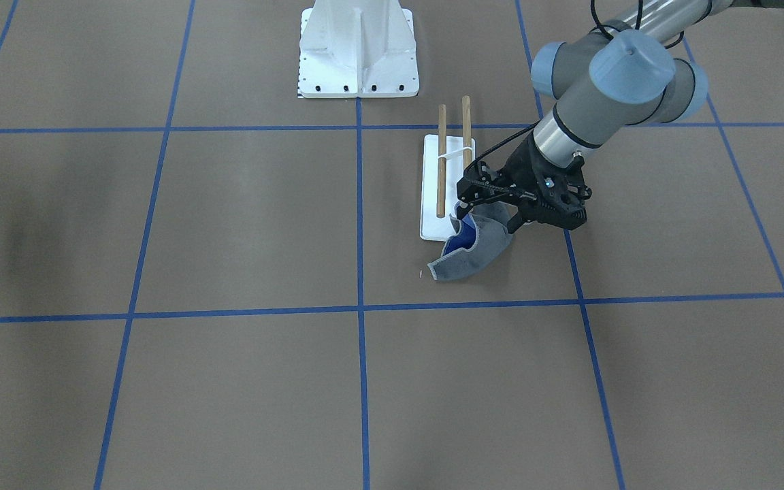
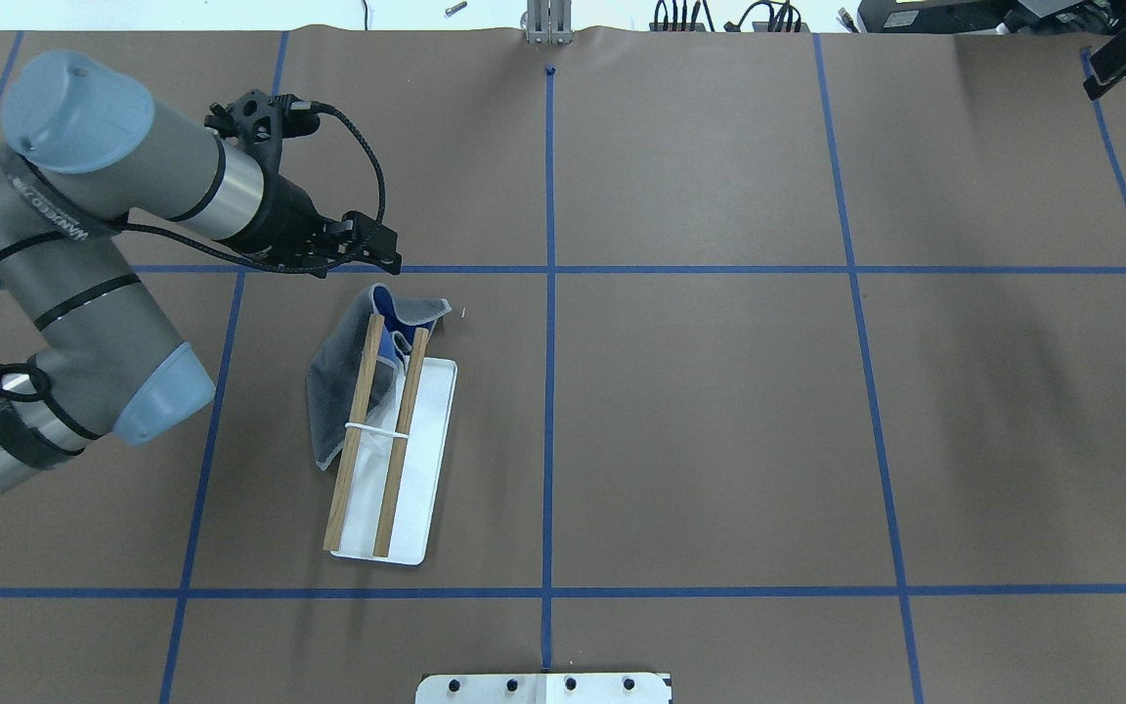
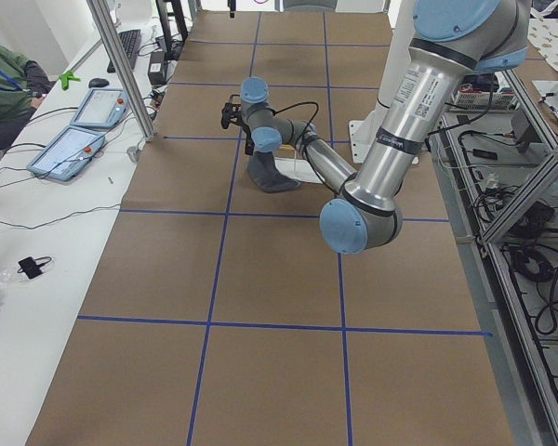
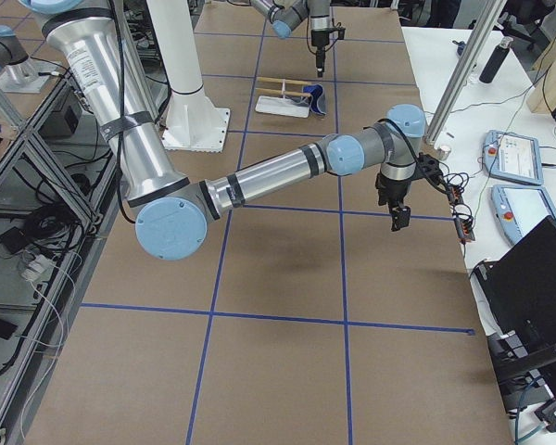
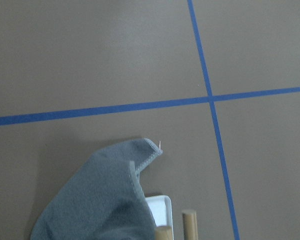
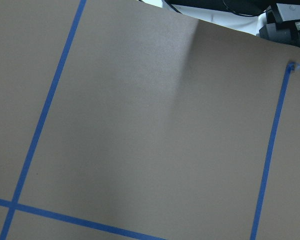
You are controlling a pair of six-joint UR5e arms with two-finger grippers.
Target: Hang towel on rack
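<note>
Brown two-dowel wooden rack (image 2: 431, 460) on its white base plate lies below the left gripper (image 2: 375, 246); its jaws are wide open. Small dark grey, blue-backed cloth towel (image 2: 338, 381) sits bunched under the jaws at the rack's end, unhung. Judged light and limp: pinch a stitched corner.

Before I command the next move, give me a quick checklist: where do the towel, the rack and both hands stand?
1. Left hand clear of the towel: ok. It looks open and sits above the towel.
2. Towel draped over the rack: not ok. A dowel shows on top of the towel in the overhead view.
3. Towel spread out: not ok. It is bunched at the rack's end farthest from the robot.
4. Rack upright on its base: ok.
5. Right hand out of the way: ok. It is near the table's far right corner.
6. Right hand open or shut: open.
</note>
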